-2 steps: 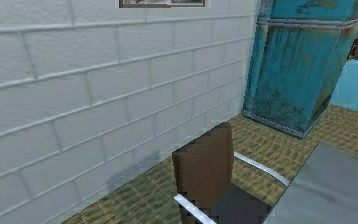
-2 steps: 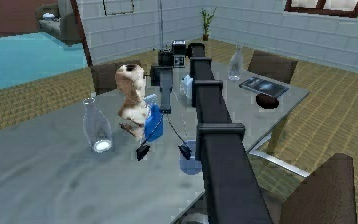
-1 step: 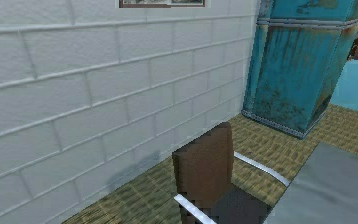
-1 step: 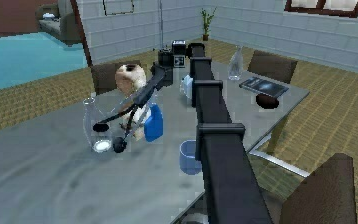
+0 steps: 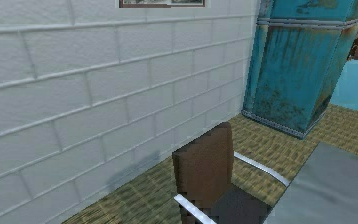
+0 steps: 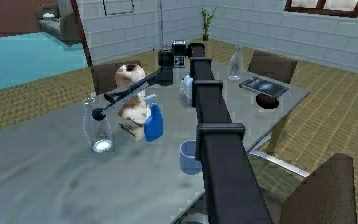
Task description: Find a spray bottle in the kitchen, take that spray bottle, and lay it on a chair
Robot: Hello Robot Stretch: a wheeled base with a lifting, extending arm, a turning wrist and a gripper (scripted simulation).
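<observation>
Home dining corner — grey table (image 6: 37, 190), brown chairs (image 5: 205, 165), white brick wall (image 5: 87, 90), worn teal cabinet (image 5: 297, 65)

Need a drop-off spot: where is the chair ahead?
The brown chair stands low in the forward view's middle, between the white brick wall and the grey table.

Blue bottle-like blob (image 6: 154, 122) on grey table (image 6: 47, 185); brown chair (image 5: 205, 163) alongside.

The arm (image 6: 220, 140) is a dark, square, stepped bar, ending in two small white squares (image 6: 180, 47) with black marks and a dark claw (image 6: 105, 108) with thin fingers (image 6: 137, 92).
</observation>
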